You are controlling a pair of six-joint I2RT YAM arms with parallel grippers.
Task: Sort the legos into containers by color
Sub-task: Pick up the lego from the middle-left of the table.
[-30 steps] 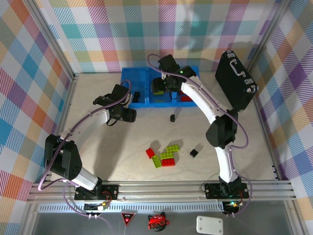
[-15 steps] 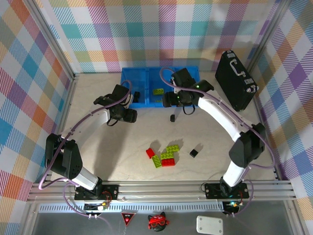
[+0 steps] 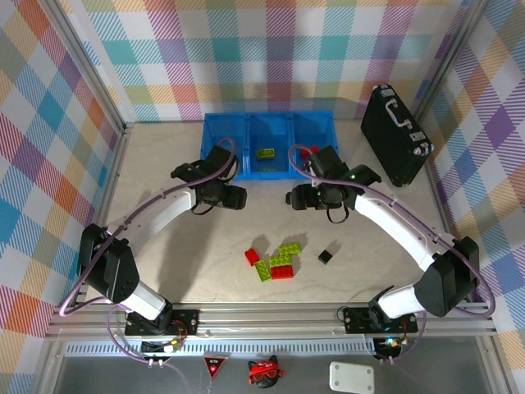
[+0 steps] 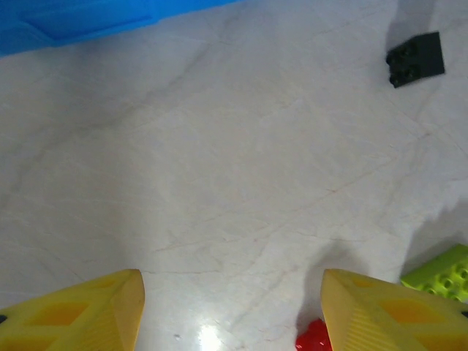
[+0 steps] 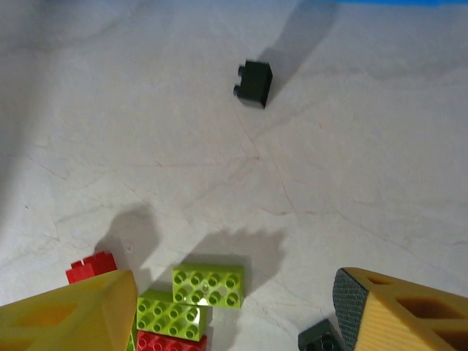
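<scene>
left gripper (image 4: 232, 281) fingers apart, empty. right gripper (image 3: 292, 198) same. lego pile (image 3: 275, 263) on table, 6 o'clock from bins (image 3: 217, 131). green lego (image 3: 265, 153) in middle bin. black lego (image 3: 326, 256) 3 o'clock of pile.

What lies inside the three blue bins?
The middle bin holds two lime green bricks. A red brick peeks out in the right bin. The left arm covers part of the left bin, so its contents are hidden.

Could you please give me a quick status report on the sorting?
Left claw, right claw open, empty. Green lego in containers, middle compartment; red-green pile loose on table. Black case off right, clear of work.
</scene>
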